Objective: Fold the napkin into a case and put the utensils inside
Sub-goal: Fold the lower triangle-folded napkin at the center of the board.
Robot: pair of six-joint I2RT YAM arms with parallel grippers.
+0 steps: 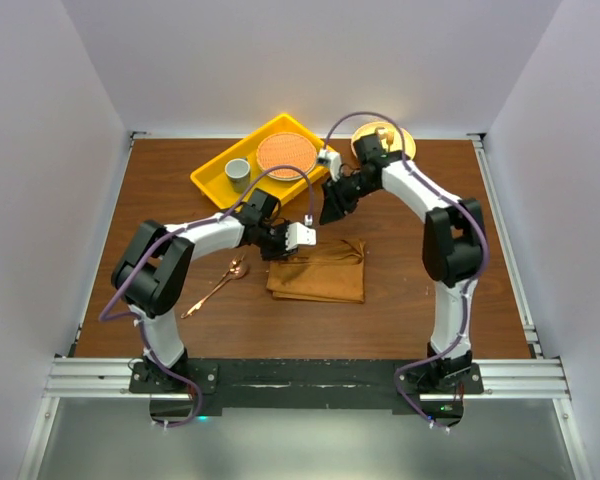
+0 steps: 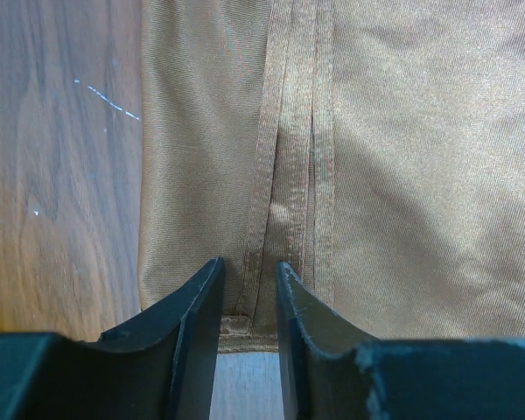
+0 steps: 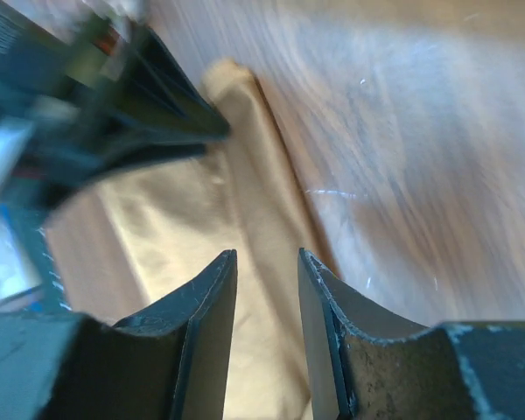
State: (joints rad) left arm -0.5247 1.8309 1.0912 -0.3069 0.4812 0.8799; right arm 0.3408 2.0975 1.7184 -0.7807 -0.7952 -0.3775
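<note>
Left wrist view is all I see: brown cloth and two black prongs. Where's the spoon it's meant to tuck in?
Observer: The spoon lies on the table, left of the napkin, not touching it.
Operator: Is the other arm busy?
Observer: The right gripper hangs above the napkin's far edge, jaws apart, holding nothing.
Operator: Anything else on the table?
Observer: A yellow tray at the back holds a grey cup.

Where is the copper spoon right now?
In the top view, the copper spoon lies on the table to the left of the folded napkin, not touching it. Its bowl points toward the cloth and its handle angles toward the near-left.
</note>
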